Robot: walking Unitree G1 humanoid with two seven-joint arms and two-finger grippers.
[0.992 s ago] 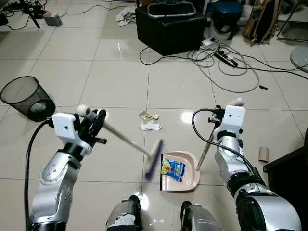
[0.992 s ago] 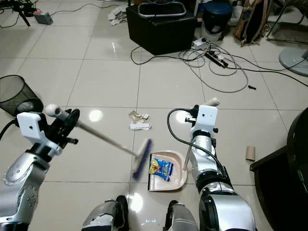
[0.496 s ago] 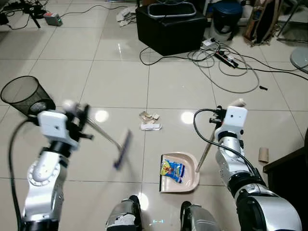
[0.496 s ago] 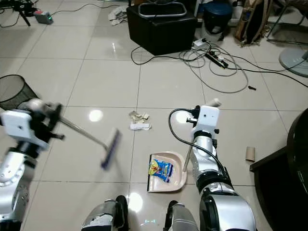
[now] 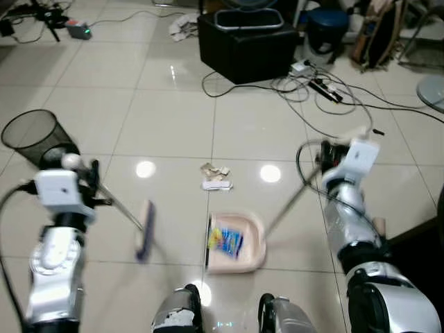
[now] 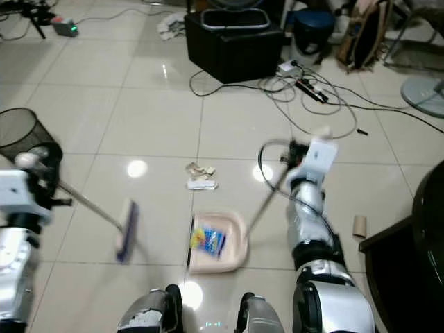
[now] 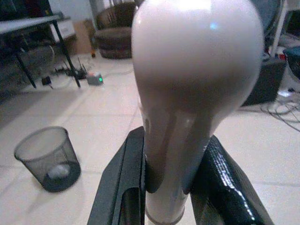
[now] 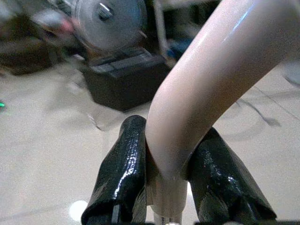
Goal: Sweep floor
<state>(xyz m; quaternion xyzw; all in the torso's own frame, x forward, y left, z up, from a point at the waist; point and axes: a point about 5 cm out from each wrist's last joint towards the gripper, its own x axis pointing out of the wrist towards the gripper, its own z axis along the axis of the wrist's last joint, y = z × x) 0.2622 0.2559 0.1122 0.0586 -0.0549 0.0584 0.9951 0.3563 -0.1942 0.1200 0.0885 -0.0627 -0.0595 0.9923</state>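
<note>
Just above floor centre, dustpan [image 5: 236, 243] holds one wrapper [image 5: 225, 241]; paper scraps [image 5: 216, 177] at 12 o'clock remain. Left gripper [image 7: 171, 187] pinches broom handle [image 7: 187, 93], right gripper [image 8: 173, 187] pinches dustpan handle [image 8: 206, 84].

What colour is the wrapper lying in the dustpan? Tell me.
Blue with yellow print: the wrapper in the beige dustpan, clearest in the left eye view.

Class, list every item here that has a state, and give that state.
Left pincer: shut on broom handle.
Right pincer: shut on dustpan handle.
Dustpan: just off floor, holding a blue packet.
Mesh bin: upright.
Paper scraps: unswept.
</note>
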